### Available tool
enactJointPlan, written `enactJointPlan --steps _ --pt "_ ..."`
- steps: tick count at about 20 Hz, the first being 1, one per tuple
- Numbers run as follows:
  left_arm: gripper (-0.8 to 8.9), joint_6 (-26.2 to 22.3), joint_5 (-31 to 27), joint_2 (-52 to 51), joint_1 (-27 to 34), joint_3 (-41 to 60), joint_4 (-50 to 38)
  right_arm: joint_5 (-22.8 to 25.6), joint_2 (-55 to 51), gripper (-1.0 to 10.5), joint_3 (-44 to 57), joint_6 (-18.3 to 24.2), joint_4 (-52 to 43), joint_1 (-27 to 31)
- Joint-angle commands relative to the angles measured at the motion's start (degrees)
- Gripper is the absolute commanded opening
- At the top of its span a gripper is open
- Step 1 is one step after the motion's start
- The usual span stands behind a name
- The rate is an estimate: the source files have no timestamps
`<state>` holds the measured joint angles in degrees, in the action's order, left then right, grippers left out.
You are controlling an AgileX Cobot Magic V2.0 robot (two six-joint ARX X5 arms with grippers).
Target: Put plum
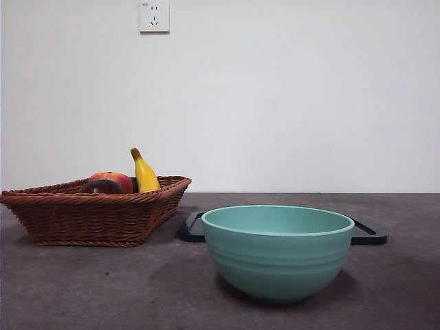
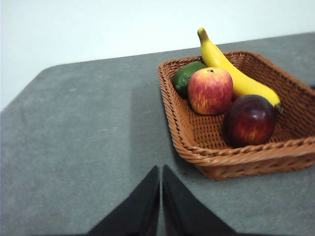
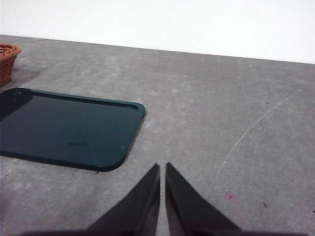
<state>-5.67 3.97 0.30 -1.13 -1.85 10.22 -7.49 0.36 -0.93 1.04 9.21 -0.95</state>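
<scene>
The plum point(image 2: 249, 120), glossy dark maroon, lies in the brown wicker basket point(image 2: 197, 142) beside a red-yellow apple point(image 2: 210, 90), a banana point(image 2: 236, 73) and a green fruit point(image 2: 186, 76). In the front view only the plum's top point(image 1: 101, 186) shows over the basket rim point(image 1: 89, 199). My left gripper point(image 2: 161, 172) hangs shut above the grey table, short of the basket and apart from it. My right gripper point(image 3: 162, 169) is shut over bare table beside the dark tray point(image 3: 64, 128). Neither gripper appears in the front view.
A teal bowl point(image 1: 278, 251) stands near the front of the table, with the dark tray point(image 1: 368, 234) flat behind it. The basket sits at the left, and its corner point(image 3: 7, 61) shows in the right wrist view. A white wall closes the far side.
</scene>
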Motion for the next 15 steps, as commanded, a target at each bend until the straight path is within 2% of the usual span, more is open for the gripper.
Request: enactJointPlan --steps 1,5,9,15 --pt "0.07 10.45 -0.02 -0.11 0.09 1.18 0.48 -0.46 -0.15 0.1 0.24 -3.76 -0.26 0.00" --pt "0.07 20.00 -0.02 -0.11 0.09 1.16 0.50 -1.97 -0.15 0.1 0.17 -10.32 -0.26 0.00" --pt "0.07 26.12 0.00 -0.11 0.09 1.05 0.52 -1.90 -0.15 0.1 0.13 -15.43 -0.24 0.00" --pt "0.08 29.38 0.46 -0.11 0.09 -1.09 0.72 -2.14 -0.15 0.1 0.07 -20.37 -0.24 0.00"
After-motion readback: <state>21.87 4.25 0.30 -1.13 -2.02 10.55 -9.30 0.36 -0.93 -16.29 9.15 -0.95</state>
